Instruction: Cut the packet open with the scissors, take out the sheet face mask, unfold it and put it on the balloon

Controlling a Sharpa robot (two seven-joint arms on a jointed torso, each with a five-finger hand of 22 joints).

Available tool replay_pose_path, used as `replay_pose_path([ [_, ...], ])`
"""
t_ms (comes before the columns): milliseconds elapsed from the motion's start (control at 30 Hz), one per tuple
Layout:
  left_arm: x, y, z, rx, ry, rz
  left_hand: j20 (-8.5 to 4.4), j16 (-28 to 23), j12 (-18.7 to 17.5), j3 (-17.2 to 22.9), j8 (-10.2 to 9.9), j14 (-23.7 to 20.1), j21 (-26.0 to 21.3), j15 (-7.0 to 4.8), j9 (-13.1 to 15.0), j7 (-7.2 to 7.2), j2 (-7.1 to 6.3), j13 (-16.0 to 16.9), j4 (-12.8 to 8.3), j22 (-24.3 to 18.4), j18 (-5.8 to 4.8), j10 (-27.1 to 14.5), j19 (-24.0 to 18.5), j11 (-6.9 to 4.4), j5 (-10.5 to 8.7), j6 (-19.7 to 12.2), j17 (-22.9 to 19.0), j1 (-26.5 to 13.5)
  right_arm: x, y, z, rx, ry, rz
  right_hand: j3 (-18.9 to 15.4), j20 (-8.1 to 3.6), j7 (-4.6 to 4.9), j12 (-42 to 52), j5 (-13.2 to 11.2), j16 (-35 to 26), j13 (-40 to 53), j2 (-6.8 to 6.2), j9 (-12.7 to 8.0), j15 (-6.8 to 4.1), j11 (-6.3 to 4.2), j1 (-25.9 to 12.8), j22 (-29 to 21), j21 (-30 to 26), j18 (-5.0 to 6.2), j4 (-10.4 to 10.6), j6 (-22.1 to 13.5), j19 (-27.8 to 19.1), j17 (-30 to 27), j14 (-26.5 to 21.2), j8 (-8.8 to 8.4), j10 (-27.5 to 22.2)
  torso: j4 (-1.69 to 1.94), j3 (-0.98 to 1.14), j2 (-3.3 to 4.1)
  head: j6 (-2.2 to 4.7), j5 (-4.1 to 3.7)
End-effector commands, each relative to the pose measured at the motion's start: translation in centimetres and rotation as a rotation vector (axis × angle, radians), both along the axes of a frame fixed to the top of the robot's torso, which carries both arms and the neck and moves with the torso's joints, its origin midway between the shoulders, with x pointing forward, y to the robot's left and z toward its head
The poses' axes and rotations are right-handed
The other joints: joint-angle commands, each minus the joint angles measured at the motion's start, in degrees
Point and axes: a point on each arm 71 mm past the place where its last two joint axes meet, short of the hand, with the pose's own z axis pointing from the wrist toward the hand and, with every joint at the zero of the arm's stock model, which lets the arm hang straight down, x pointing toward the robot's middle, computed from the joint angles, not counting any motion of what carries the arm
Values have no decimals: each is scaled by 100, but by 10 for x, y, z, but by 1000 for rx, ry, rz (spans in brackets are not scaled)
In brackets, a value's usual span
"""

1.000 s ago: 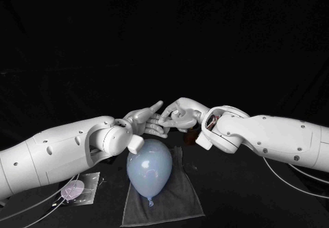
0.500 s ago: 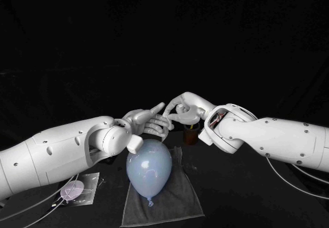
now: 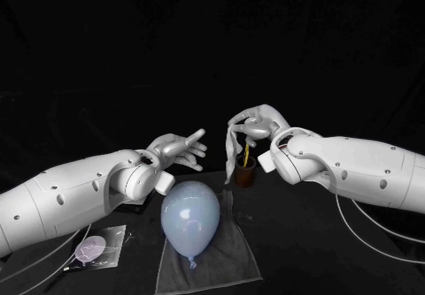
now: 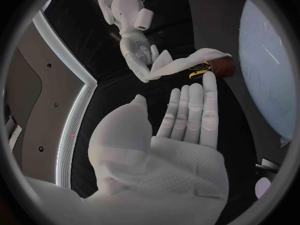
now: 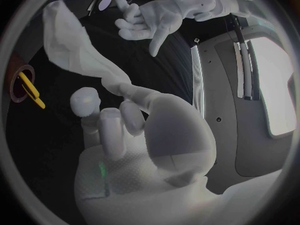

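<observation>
My right hand (image 3: pixel 255 125) is raised above the table and pinches the white sheet mask (image 3: pixel 233 153), which hangs down from it still folded and narrow. The mask (image 5: pixel 75 42) trails away from my fingers (image 5: pixel 128 102) in the right wrist view, and shows as a pale strip (image 4: pixel 187 62) in the left wrist view. My left hand (image 3: pixel 182 150) is a short way to the left of the mask, open with its fingers spread, holding nothing. The pale blue balloon (image 3: pixel 190 220) lies on a grey towel (image 3: pixel 232 258) below and between both hands.
A brown cup (image 3: pixel 244 175) with the yellow-handled scissors (image 5: pixel 28 90) in it stands just behind the towel, under the hanging mask. The cut packet (image 3: pixel 99 249) lies at the front left of the table, beside my left arm.
The hands were together on the mask. My right hand has moved right with it, so the mask now hangs free; my left hand has let go and drawn back left.
</observation>
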Motion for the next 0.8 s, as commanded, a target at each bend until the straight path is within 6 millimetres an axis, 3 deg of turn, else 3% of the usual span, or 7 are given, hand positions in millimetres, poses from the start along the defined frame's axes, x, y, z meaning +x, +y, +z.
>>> replay_pose_path([
  [33, 1, -4, 10, 105, -221, -39, 0, 122, 207, 149, 65, -41, 83, -9, -25, -15, -191, 73, -357, 64, 49, -85, -38, -18, -11, -26, -1, 840, 6, -8, 3, 114, 38, -109, 47, -2, -10, 2, -6, 10, 10, 18, 1, -10, 0, -38, 3, -22, 56, 1, 45, -9, 49, 21, 16, 26, -2, -13, -15, 32, -69],
  [133, 0, -9, 17, 165, -358, -44, -38, 323, 548, 272, 280, -14, 255, -61, 7, -89, -340, 215, -611, 181, 58, -149, -17, -73, -7, 141, 22, 1499, 11, -10, 7, 123, 44, -153, 49, -3, -11, 7, -2, 15, 16, 18, 1, -11, -1, -39, 13, -7, 52, 2, 47, 1, 64, 30, 18, 31, -3, -19, -14, 69, -127],
  [233, -1, -14, 22, 204, -475, -49, -70, 414, 702, 323, 360, 17, 352, -93, 28, -121, -369, 284, -665, 245, 61, -162, 8, -99, -9, 174, 39, 1651, 14, -9, 8, 127, 50, -186, 51, -4, -12, 8, 5, 16, 17, 17, 0, -12, -3, -42, 19, 2, 50, 2, 51, 8, 66, 32, 20, 33, -5, -34, -25, 84, -174],
  [333, -4, -22, 29, 236, -604, -62, -159, 615, 1130, 494, 471, 85, 670, -143, 27, -151, -410, 484, -765, 466, 51, -213, 6, -149, -13, 131, 67, 1950, 17, -7, 9, 127, 55, -218, 51, -4, -13, 10, 6, 16, 19, 16, -1, -12, -3, -43, 23, 7, 49, 2, 51, 12, 64, 31, 20, 35, -5, -47, -32, 94, -167],
  [467, -6, -31, 33, 260, -687, -82, -178, 664, 1339, 592, 517, 51, 883, -155, -3, -158, -501, 568, -761, 636, 30, -336, -145, -152, -16, 56, 40, 2013, 20, -4, 10, 124, 58, -234, 51, -4, -13, 18, 6, 15, 28, 15, -1, -12, -3, -44, 25, 10, 48, 2, 52, 14, 61, 29, 21, 41, 5, -42, -24, 123, -151],
  [567, -7, -40, 35, 270, -731, -92, -131, 681, 1434, 558, 472, -79, 999, -70, -55, -53, -620, 600, -666, 751, -4, -640, -352, -63, -21, -228, 7, 1915, 21, -1, 10, 120, 59, -240, 51, -4, -13, 18, 6, 15, 28, 15, -1, -12, -3, -44, 25, 10, 48, 2, 52, 14, 61, 29, 21, 41, 0, -38, -25, 134, -127],
  [800, -8, -55, 37, 263, -758, -95, -101, 753, 1636, 584, 612, -112, 1153, -79, -56, -151, -614, 622, -563, 882, 26, -663, -489, -88, -17, -164, -35, 1918, 23, 12, 10, 107, 69, -227, 53, -5, -15, 19, 5, 16, 29, 14, -2, -13, -5, -46, 29, 15, 47, 1, 55, 18, 63, 31, 23, 43, -1, -30, -20, 165, -30],
])
